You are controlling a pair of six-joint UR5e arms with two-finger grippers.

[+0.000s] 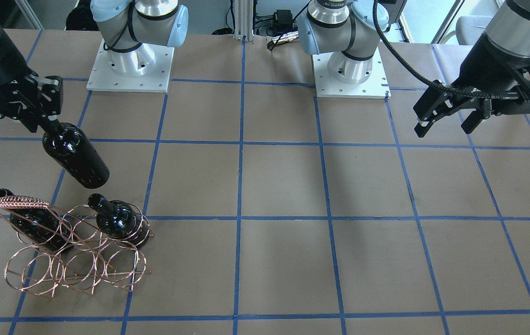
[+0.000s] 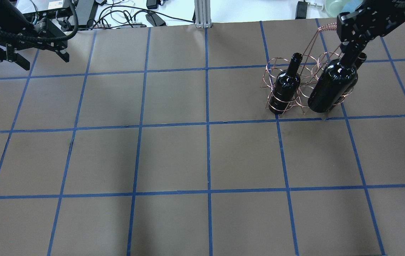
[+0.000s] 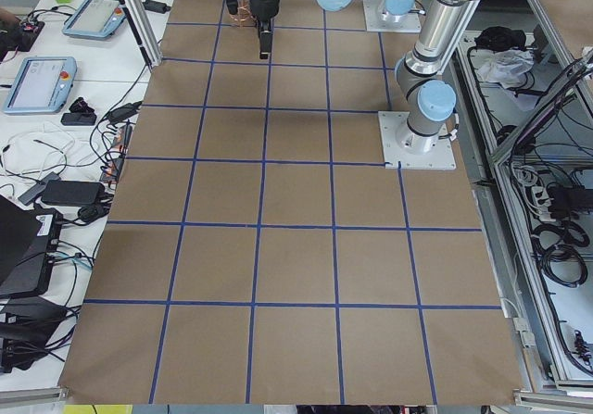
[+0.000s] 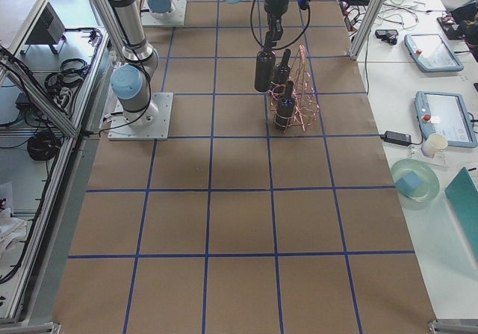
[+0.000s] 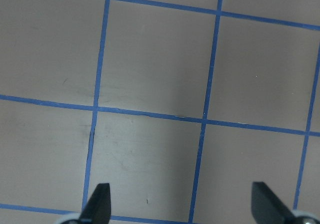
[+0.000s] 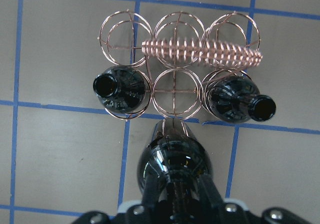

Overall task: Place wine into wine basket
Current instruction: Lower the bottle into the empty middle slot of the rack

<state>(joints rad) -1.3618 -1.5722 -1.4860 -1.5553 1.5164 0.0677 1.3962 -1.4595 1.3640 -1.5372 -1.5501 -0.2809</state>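
Note:
My right gripper (image 1: 47, 118) is shut on the neck of a glossy black wine bottle (image 1: 76, 160) and holds it upright above the table, just on the robot's side of the copper wire basket (image 1: 18, 202). In the right wrist view the held bottle (image 6: 175, 161) hangs in front of the empty middle ring of the near row. Two other black bottles (image 6: 120, 88) (image 6: 232, 98) stand in the near row's outer rings. The three far rings are empty. My left gripper (image 1: 451, 122) is open and empty, far from the basket (image 2: 326, 27).
Brown paper with a blue tape grid covers the table (image 2: 174, 156). The two arm bases (image 1: 130, 65) (image 1: 351, 67) stand at the robot's edge. Cables and power bricks (image 2: 124, 16) lie beyond the far table edge.

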